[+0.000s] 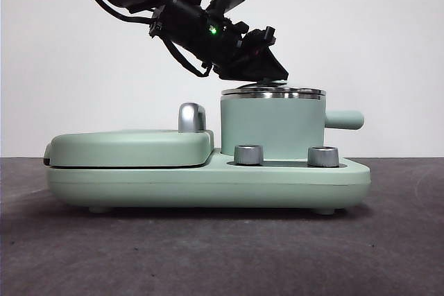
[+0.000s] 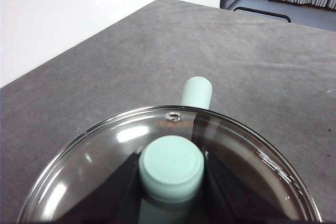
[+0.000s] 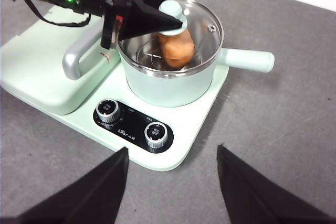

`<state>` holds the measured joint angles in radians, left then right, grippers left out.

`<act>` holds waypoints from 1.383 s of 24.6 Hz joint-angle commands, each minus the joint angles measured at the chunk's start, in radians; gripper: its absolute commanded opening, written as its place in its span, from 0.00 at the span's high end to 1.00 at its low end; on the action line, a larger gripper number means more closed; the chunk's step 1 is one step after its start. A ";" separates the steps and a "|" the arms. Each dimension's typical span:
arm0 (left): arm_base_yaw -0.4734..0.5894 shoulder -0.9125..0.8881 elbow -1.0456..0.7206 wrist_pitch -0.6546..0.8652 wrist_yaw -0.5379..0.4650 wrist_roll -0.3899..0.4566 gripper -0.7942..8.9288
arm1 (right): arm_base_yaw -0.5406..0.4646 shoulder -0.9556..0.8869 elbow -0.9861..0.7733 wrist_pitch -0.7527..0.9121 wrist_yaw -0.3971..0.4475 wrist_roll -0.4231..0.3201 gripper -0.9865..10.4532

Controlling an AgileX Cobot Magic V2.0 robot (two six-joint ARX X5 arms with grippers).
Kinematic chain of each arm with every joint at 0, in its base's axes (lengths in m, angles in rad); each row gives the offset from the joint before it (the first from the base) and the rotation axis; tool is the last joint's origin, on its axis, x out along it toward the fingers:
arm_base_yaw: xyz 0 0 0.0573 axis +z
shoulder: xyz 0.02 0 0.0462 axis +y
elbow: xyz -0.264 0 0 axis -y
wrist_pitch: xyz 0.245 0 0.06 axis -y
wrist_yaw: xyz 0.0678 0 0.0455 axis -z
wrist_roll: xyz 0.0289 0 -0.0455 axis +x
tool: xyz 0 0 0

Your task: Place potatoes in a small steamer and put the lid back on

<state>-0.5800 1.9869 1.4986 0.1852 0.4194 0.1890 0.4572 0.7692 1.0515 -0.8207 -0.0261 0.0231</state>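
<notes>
Orange-brown and wrinkled, the potato (image 3: pixel 176 48) sits inside the small steamer (image 1: pixel 272 128), resting on a wire rack; we see it through the glass in the right wrist view, upper centre of that frame. In the front view it is hidden by the pot wall.

The lid (image 3: pixel 194 22) lies on the steel rim of the pot. In the front view, centre frame, it looks level and seated all round; in the right wrist view it may overhang slightly on one side, and we cannot settle which. Its mint knob (image 2: pixel 171 167) is gripped by the left gripper (image 1: pixel 267 67), whose black jaws press against both sides of the knob, lower centre of the left wrist view. The steamer's stubby handle (image 1: pixel 343 119) points to the right edge of the front view.

We judge the task nearly complete: potato in, lid on, release pending. To do this step well, we would check that the rim sits flush before letting go, then part the jaws fully and lift straight up, so the knob is not dragged and the lid does not tilt or skate off the rim.

The steamer stands on a mint cooker base (image 1: pixel 208 181) with two knobs (image 3: pixel 132 121) at front and a griddle cover (image 1: pixel 132 147) at left. The right gripper (image 3: pixel 172 182) waits above, jaws apart and holding nothing.
</notes>
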 commanded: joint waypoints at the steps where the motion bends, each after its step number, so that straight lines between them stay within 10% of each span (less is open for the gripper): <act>1: -0.010 0.024 0.031 0.031 0.008 -0.011 0.90 | 0.005 -0.004 0.011 0.014 -0.002 -0.005 0.68; 5: -0.011 0.024 0.031 0.031 0.008 -0.016 0.89 | 0.005 -0.006 0.011 0.019 -0.002 -0.005 0.68; 12: -0.011 0.019 0.032 0.032 0.008 -0.019 0.53 | 0.005 -0.006 0.011 0.020 -0.002 -0.005 0.68; 18: -0.004 -0.117 0.032 -0.058 0.028 -0.075 0.53 | 0.005 -0.006 0.011 0.022 -0.003 -0.007 0.68; 25: 0.080 -0.446 0.010 -0.536 0.052 -0.022 0.54 | 0.005 -0.006 0.011 0.021 -0.003 -0.027 0.68; 34: 0.246 -0.982 -0.400 -0.610 0.050 -0.101 0.54 | 0.005 -0.006 0.011 0.017 -0.031 -0.035 0.68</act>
<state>-0.3374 1.0443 1.1294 -0.4252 0.4679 0.1207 0.4572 0.7589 1.0515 -0.8108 -0.0494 -0.0036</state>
